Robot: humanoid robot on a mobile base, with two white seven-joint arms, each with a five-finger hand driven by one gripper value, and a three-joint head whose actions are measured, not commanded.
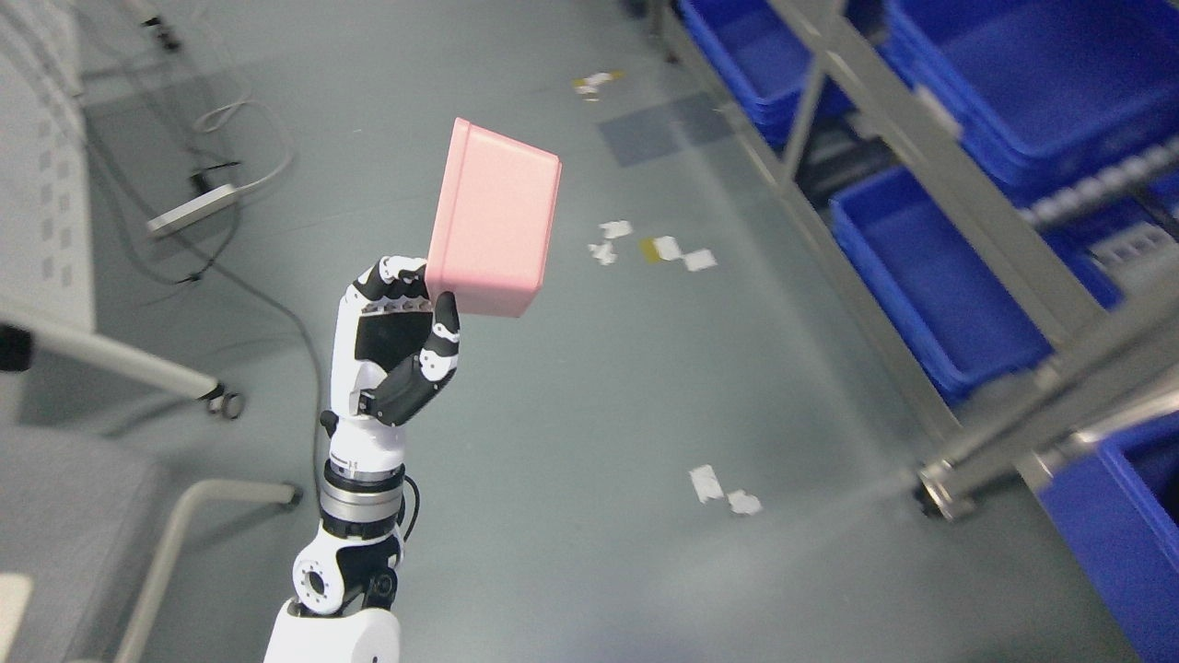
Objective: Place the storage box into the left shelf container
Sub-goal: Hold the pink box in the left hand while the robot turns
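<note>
**Pink box held high, shelf bins well off to the right**

The left hand (398, 336) is gripping the pink storage box (495, 221) by its lower corner, fingers curled behind it and the thumb (440, 343) pressing on the front. The box is tilting in the air above the grey floor (589, 414), well apart from the blue shelf containers (930, 276) sitting in the metal rack (921, 138) at right. The right hand is not showing. The grip looks thin: pinching only one corner, the box is likely to pivot or slip during the swing toward the rack, or clip a rack rail on entry.
</note>
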